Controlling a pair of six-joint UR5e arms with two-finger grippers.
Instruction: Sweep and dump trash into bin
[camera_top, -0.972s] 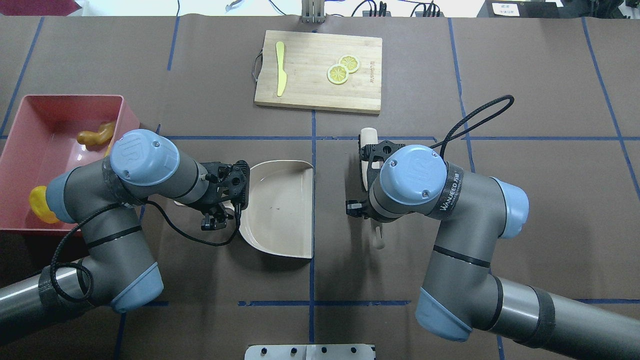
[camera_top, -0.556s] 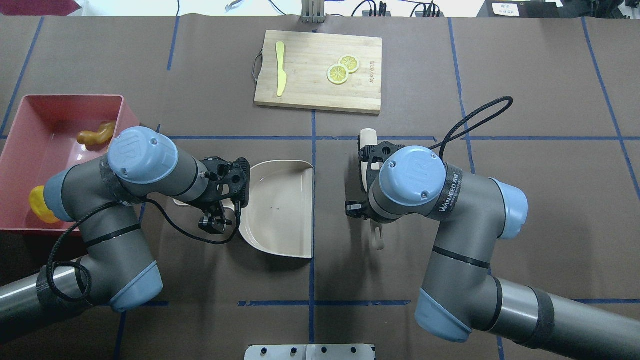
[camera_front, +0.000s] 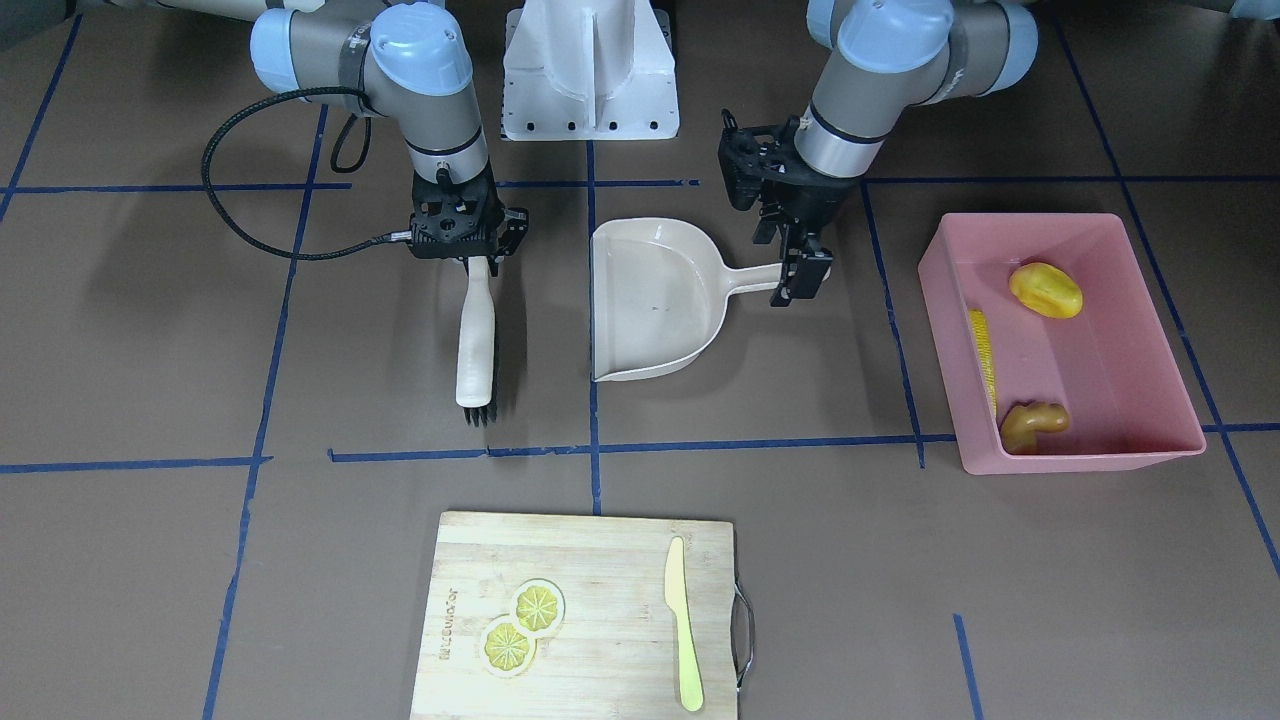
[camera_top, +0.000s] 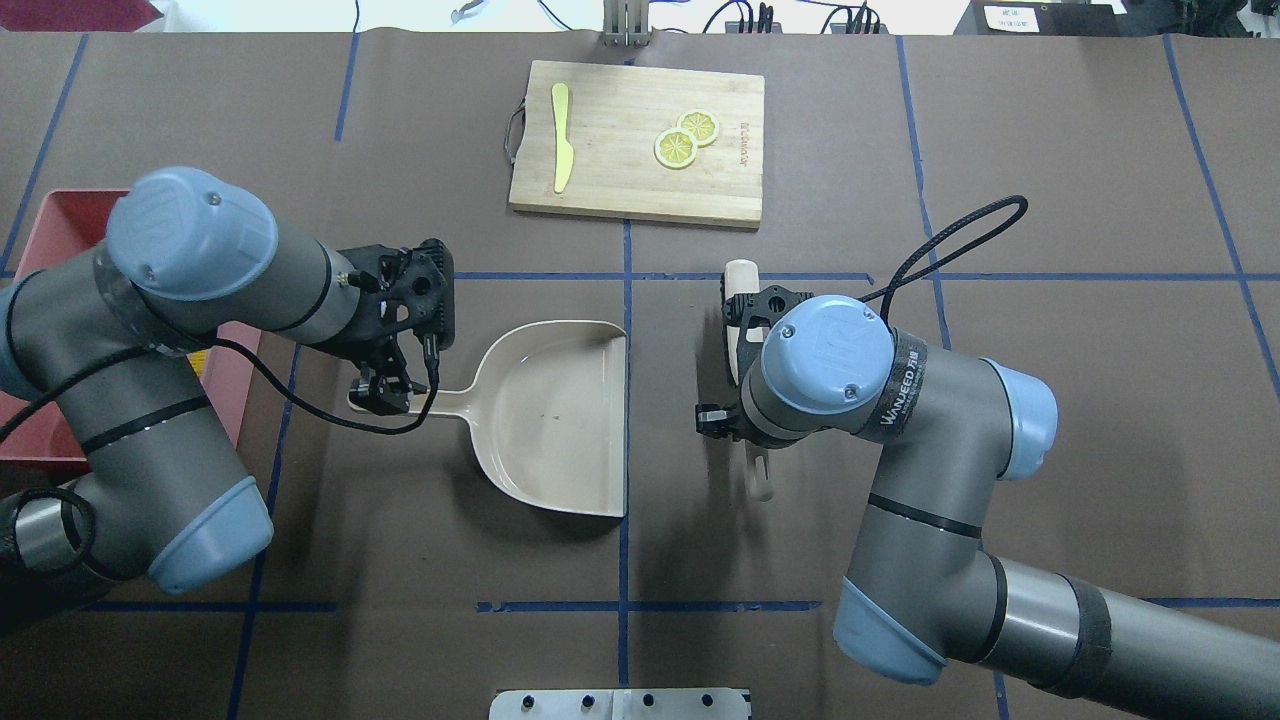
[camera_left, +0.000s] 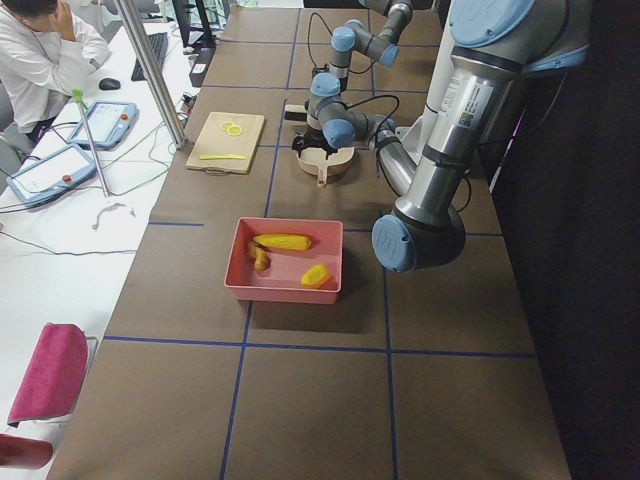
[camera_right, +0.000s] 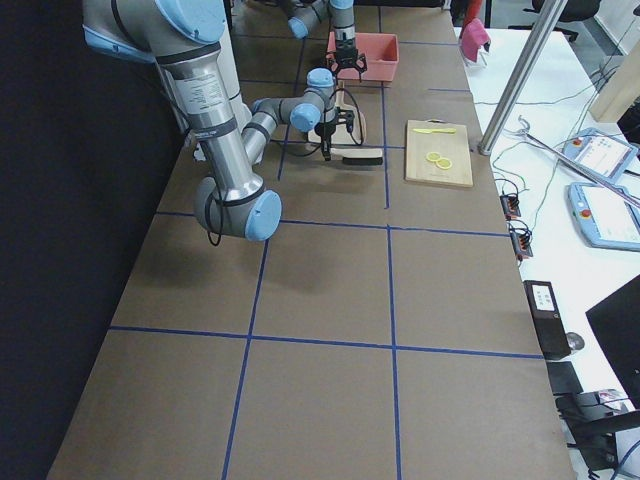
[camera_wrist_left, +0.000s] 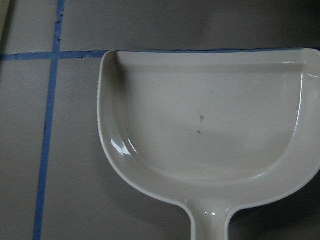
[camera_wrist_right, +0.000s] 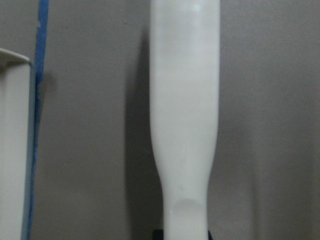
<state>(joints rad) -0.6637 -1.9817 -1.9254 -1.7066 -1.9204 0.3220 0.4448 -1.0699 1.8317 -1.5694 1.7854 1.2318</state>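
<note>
The job is looking all but finished, and the step in hand is, by my reading, the setting down of the tools. All three pieces of trash are lying inside the pink bin (camera_front: 1110, 350) at the right of the front-facing view. The corn cob (camera_front: 984, 360) is resting along the wall nearer the centre, the potato-like lump (camera_front: 1045, 289) is sitting toward the upper end, and the ginger root (camera_front: 1034, 424) is lying in the lower corner. The beige dustpan (camera_front: 650, 300) is lying flat on the table (camera_front: 780, 480) at the middle of that view, holding nothing, well apart from the bin. The left gripper (camera_front: 803, 275) is hanging over the tip of the dustpan's handle, its jaws seemingly parted rather than clamped on it. At the left of the view the right gripper (camera_front: 470, 252) is standing over the upper end of the hand brush (camera_front: 477, 330), which is lying along the table with its bristles pointing down-frame. Those jaws are pinching the handle. The next move is calling for the left gripper to move over to the pink bin while the right stays at the brush. The arms can then draw back toward the base at the top of the frame.
</note>
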